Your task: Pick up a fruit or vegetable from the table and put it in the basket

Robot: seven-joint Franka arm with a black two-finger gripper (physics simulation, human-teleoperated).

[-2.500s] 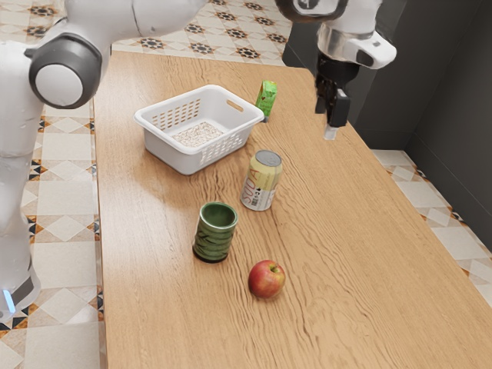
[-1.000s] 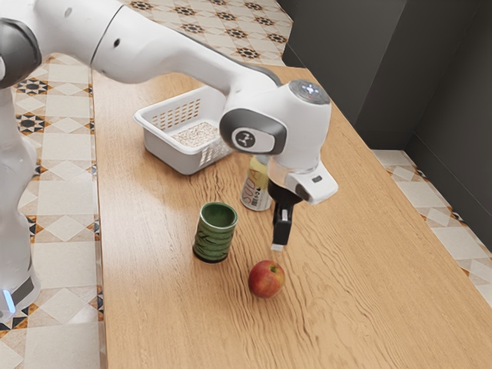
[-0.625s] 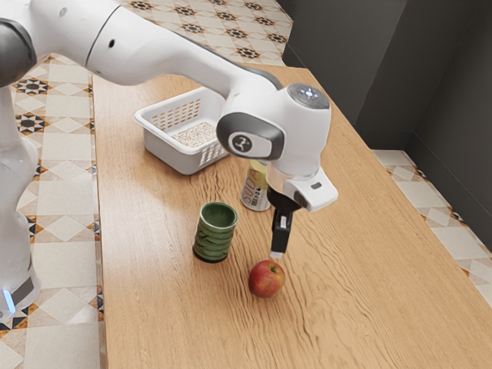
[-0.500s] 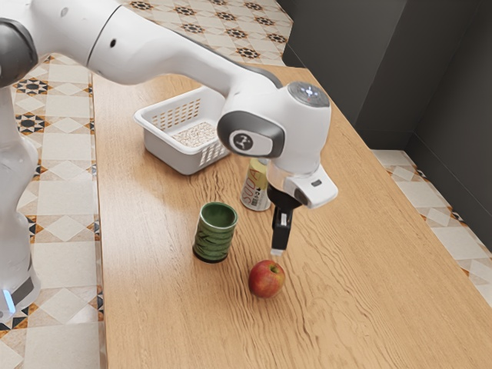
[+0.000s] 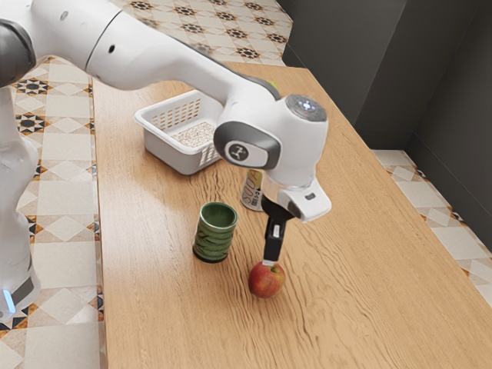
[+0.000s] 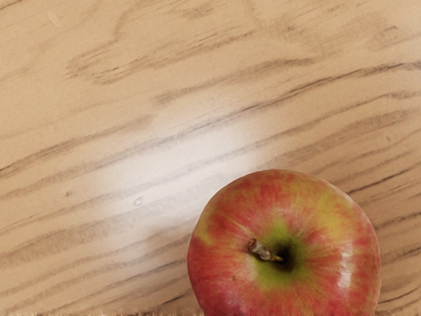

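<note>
Hovering claw [image 5: 268, 262]: at the apple [image 5: 266, 283]; spread or pressed together, can't tell
White basket [image 5: 167, 152]: on desk [image 5: 361, 300], apart

From my station I see a round red apple [image 5: 266, 281] streaked with yellow, resting on the wooden table [image 5: 369, 292], its brown stem up in a greenish hollow. Well apart from it, I have the white plastic basket [image 5: 164, 147], rectangular with slotted sides, standing upright, open at the top, partly hidden.
</note>
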